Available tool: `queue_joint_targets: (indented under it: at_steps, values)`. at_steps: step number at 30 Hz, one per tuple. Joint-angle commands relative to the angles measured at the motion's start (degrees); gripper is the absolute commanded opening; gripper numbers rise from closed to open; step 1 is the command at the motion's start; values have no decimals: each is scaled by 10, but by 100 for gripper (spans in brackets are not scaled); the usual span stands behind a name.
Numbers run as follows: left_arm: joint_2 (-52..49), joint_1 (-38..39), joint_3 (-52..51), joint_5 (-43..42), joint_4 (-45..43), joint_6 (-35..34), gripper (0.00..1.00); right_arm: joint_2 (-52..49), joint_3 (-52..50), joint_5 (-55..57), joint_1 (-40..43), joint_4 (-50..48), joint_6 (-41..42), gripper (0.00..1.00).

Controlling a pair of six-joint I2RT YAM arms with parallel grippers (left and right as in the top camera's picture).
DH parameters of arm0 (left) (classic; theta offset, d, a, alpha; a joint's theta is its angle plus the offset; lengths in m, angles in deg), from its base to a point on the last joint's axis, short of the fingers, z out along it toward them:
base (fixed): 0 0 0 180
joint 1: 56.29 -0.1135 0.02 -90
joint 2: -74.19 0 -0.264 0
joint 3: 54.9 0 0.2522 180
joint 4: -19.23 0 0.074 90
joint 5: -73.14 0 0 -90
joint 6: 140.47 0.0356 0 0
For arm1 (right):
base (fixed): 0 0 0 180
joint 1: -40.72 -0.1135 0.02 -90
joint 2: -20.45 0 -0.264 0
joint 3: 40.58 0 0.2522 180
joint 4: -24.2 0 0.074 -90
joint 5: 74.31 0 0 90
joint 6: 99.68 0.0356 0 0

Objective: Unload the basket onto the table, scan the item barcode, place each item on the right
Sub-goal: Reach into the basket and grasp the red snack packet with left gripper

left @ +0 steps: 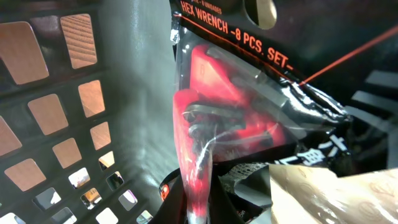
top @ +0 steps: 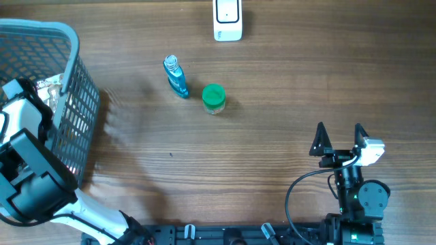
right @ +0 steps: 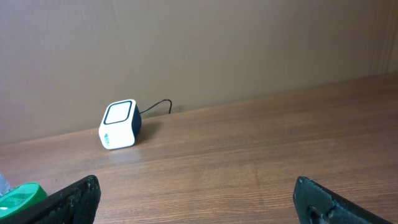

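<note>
Left gripper [top: 41, 90] pinches hex wrench pack [left: 230, 118] in basket [top: 75, 102] | advice: lift straight, clear of basket wall; then face it to scanner [top: 227, 20] | right gripper [top: 338, 136] spread

From above we see our left arm [top: 27, 156] reaching into the grey basket [top: 75, 75], near what may be a shiny packet [top: 49, 86]. A blue bottle [top: 176, 76] sits just beside a green-lidded jar [top: 214, 98]; the white scanner [top: 227, 20] sits beyond them. Our right gripper [top: 338, 139] rests with fingers spread.
</note>
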Motion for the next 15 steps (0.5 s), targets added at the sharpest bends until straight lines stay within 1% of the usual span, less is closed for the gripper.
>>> queue_joint_targets:
  at_steps: [1, 4, 6, 10, 12, 15]
  values:
    - [5, 1, -2, -10, -4, -32, 4, 3, -1, -7, -2, -2, -3, 100]
    - [30, 2, 10, -14, -4, -58, 4, 3, -1, -7, -2, -2, -3, 100]
    - [70, 2, 12, -36, -4, -64, 4, 3, -1, -7, -2, -2, -3, 100]
    - [109, 2, 12, -62, 12, -85, 4, 3, -1, -7, -2, -2, -3, 100]
    - [127, 2, 12, -64, 20, -137, 4, 3, -1, -7, -2, -2, -3, 100]
    - [170, 3, 12, -123, 36, -171, 4, 3, -1, -7, -2, -2, -3, 100]
